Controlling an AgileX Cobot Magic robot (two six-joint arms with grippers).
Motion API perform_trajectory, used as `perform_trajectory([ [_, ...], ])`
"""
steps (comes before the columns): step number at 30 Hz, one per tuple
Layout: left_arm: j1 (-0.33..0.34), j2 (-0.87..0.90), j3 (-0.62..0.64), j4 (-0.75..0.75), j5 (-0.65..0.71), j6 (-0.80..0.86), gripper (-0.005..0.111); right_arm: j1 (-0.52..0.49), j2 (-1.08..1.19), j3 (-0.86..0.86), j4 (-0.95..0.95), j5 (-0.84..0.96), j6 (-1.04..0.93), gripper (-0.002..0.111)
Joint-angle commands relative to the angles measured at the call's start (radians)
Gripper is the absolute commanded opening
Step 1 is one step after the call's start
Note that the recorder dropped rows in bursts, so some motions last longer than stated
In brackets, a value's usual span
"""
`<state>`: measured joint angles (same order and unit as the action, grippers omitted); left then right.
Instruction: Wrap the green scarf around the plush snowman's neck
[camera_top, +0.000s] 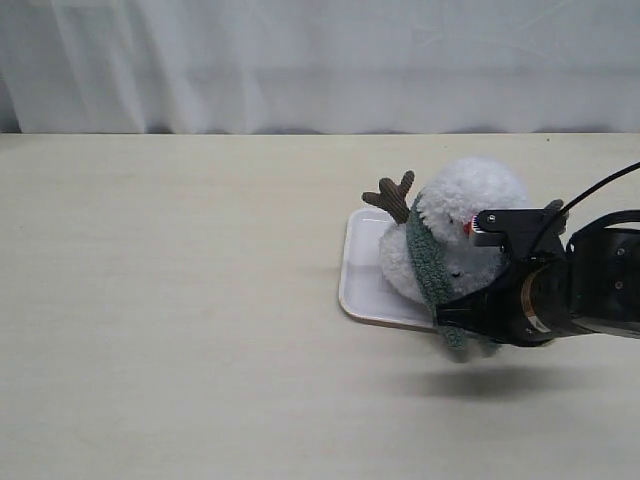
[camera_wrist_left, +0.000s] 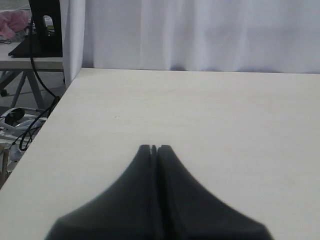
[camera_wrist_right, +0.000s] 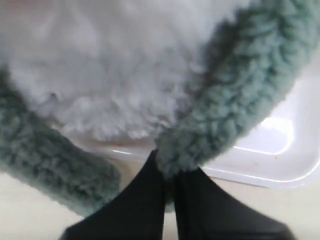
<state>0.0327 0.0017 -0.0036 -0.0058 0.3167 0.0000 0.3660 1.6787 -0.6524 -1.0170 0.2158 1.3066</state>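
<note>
green scarf (camera_top: 428, 262) draped over snowman's neck (camera_top: 420, 235), band running down front toward near tray edge. one scarf end pinched between closed right fingers (camera_wrist_right: 145, 200), second end lying loose beside them. plush snowman (camera_top: 470, 200) sitting upright on white tray (camera_top: 362, 285), brown twig arm (camera_top: 392, 196) sticking up. tray right of centre on pale tabletop (camera_top: 180, 300). left fingers (camera_wrist_left: 142, 185) pressed together, holding nothing, over bare tabletop well apart from snowman.

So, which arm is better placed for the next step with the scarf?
Right. The right hand is shut on the scarf, next to the snowman; the left hand is shut on nothing and sees only table.
</note>
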Motion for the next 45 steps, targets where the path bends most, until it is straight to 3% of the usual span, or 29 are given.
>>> perform_trajectory([
  [1, 0.001, -0.002, 0.004, -0.004, -0.009, 0.0, 0.0, -0.003, -0.052, 0.004, 0.0, -0.158, -0.01, 0.004],
  [3, 0.001, -0.002, 0.004, -0.004, -0.009, 0.0, 0.0, -0.003, -0.064, 0.004, 0.0, -0.188, -0.029, 0.004],
  [9, 0.001, -0.002, 0.004, -0.004, -0.009, 0.0, 0.0, -0.003, -0.045, 0.017, 0.0, -0.06, -0.056, 0.004],
  [20, 0.001, -0.002, 0.004, -0.004, -0.009, 0.0, 0.0, -0.003, -0.04, 0.051, 0.038, -0.334, -0.008, 0.044],
  [23, 0.001, -0.002, 0.004, -0.004, -0.009, 0.0, 0.0, -0.003, -0.04, 0.066, 0.007, -0.421, -0.008, 0.049],
  [32, 0.001, -0.002, 0.004, -0.004, -0.009, 0.0, 0.0, -0.003, 0.006, 0.067, 0.003, -0.398, -0.012, 0.063],
  [39, 0.001, -0.002, 0.004, -0.004, -0.009, 0.0, 0.0, -0.003, 0.102, 0.018, 0.007, -0.398, -0.009, 0.062],
  [41, 0.001, -0.002, 0.004, -0.004, -0.009, 0.0, 0.0, -0.003, 0.12, 0.005, 0.007, -0.393, -0.009, 0.054],
  [45, 0.001, -0.002, 0.004, -0.004, -0.009, 0.0, 0.0, -0.003, 0.122, 0.002, 0.007, -0.337, -0.013, 0.025],
])
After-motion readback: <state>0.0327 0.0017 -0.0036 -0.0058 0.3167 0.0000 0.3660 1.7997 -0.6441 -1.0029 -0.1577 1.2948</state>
